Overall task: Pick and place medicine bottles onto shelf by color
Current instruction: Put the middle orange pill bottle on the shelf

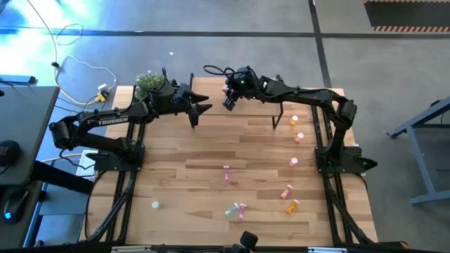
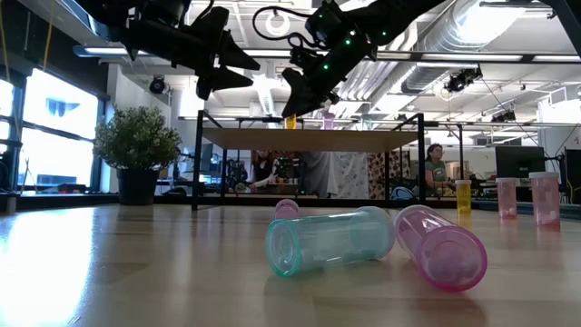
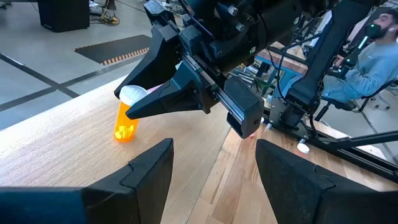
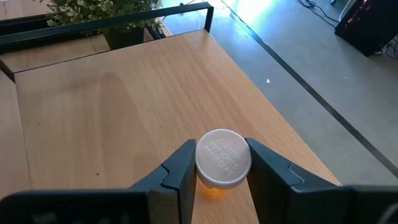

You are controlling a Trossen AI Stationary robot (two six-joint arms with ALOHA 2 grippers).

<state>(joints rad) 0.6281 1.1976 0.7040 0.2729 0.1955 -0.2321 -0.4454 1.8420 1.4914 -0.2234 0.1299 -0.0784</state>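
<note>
Bright daylight floods my workspace, and in the high view a blue-white glare burns across the floor (image 1: 28,28) at ten o'clock. At table height the ceiling lights (image 2: 481,23) at one o'clock blaze, my arms show as dark silhouettes, and the nearest bottles (image 2: 331,241) look soft and swollen. In my right wrist view glare whitens the floor (image 4: 267,9) at twelve o'clock.

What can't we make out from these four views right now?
- Orange bottle body, right wrist view: its white cap hides nearly all of it.
- Whether that bottle rests on the shelf: in the left wrist view the right gripper covers its top, and its base looks on the board, though contact is unclear.
- Bottles by the table's right edge, high view: too small to read any lettering.
- Shelf top, low view: seen edge-on.
</note>
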